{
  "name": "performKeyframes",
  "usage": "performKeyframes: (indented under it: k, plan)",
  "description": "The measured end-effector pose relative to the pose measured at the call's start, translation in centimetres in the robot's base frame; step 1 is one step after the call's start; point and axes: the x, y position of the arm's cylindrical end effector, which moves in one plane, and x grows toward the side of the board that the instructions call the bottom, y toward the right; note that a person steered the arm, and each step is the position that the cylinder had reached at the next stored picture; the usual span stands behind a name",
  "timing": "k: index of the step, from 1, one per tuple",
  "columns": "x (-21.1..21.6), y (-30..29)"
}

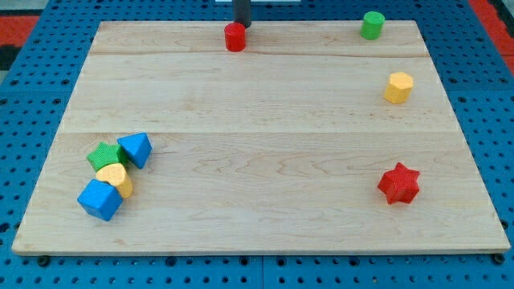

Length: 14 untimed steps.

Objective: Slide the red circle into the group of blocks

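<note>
The red circle (234,37) stands near the board's top edge, a little left of centre. My tip (242,25) is just above and right of it, touching or almost touching its upper right side. The group of blocks lies at the lower left: a blue triangle-like block (135,149), a green block (104,155), a yellow block (116,177) and a blue cube (99,199), packed together.
A green circle (372,25) stands at the top right. A yellow hexagon (398,87) lies at the right. A red star (399,184) lies at the lower right. The wooden board (257,144) rests on a blue pegboard.
</note>
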Motion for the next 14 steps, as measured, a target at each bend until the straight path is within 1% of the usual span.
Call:
performKeyframes:
  k: [1,2,3,4,5,6,7,8,9,10,12,14]
  plan:
    - [2.7,-2.4]
    - [3.1,-8.3]
    - [6.4,-9.4]
    - [4.6,-7.0]
    - [-0.1,-3.0]
    - [0.8,-2.0]
    - [6.5,-2.2]
    - [8.9,-3.5]
    - [8.2,-8.4]
    - [7.9,-11.9]
    - [9.0,-14.4]
    - [13.0,-16.8]
